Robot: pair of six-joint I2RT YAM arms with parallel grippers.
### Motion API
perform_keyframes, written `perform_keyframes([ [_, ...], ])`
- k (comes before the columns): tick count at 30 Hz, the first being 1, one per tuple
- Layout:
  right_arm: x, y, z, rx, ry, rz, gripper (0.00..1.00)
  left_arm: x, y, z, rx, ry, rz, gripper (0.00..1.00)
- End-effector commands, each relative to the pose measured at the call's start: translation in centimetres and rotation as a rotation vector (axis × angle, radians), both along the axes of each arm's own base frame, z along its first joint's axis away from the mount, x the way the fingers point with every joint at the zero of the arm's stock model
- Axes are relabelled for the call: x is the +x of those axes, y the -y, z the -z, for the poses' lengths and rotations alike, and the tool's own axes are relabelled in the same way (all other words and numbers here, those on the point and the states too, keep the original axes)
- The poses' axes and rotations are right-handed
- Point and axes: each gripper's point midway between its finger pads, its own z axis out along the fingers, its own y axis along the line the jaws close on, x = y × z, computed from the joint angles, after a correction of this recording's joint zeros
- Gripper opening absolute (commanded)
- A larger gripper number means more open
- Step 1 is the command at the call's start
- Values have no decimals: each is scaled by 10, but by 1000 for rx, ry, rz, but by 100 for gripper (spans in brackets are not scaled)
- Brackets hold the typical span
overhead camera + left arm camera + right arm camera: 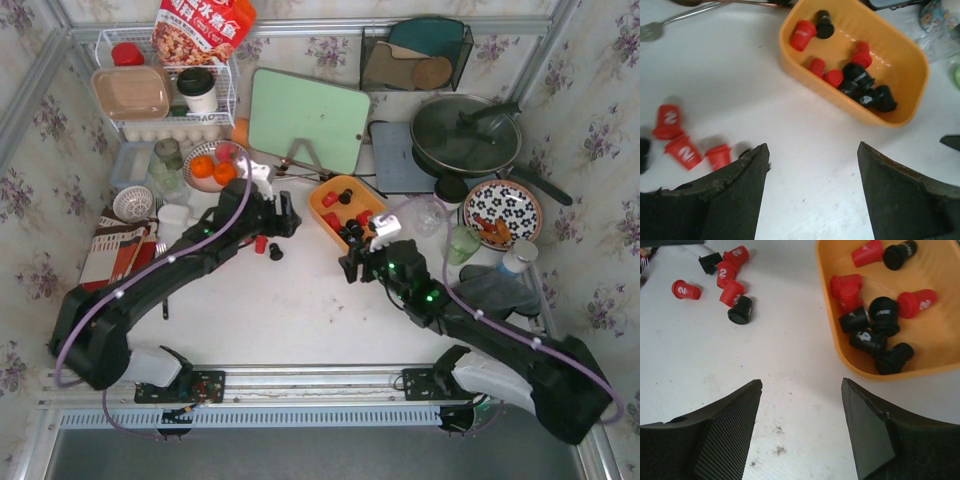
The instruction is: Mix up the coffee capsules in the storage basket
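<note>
The orange storage basket (317,209) sits mid-table with several red and black coffee capsules (345,196) in it. More capsules (262,245) lie loose on the table to its left. My left gripper (288,222) is open and empty over the bare table between the loose capsules (685,151) and the basket (900,75). My right gripper (349,267) is open and empty just in front of the basket's near rim (832,330). The loose red and black capsules (732,292) lie beyond it to the left, and the capsules in the basket (883,310) lie to its right.
A green cutting board (308,118) stands behind the basket. A plate of oranges (212,167) and a white wire rack (165,90) are at the back left. A pan (465,135), a patterned plate (502,212) and a clear glass (430,215) are on the right. A fork (670,22) lies left of the basket.
</note>
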Motion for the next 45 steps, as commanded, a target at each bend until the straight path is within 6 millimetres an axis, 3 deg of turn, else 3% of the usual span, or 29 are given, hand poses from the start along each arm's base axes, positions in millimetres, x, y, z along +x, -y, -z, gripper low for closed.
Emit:
perform_keyframes([
  [1, 17, -31, -16, 22, 46, -4, 73, -25, -46, 13, 130, 27, -70, 74],
  [8, 36, -90, 7, -30, -14, -48, 70, -65, -107, 37, 214, 59, -198, 75],
  [12, 53, -119, 17, -14, -69, -50, 64, -73, -144, 45, 221, 104, -364, 75],
  [17, 71, -156, 34, -47, -150, -73, 57, -80, -168, 53, 213, 156, -460, 76],
  [24, 87, -179, 78, -177, -330, -47, 49, -82, -176, 65, 197, 155, -508, 76],
  [35, 93, -207, 105, -287, -456, -85, 50, -82, -172, 57, 168, 154, -497, 77],
  [45, 88, -206, 124, -364, -499, -86, 48, -84, -171, 54, 154, 156, -492, 77],
])
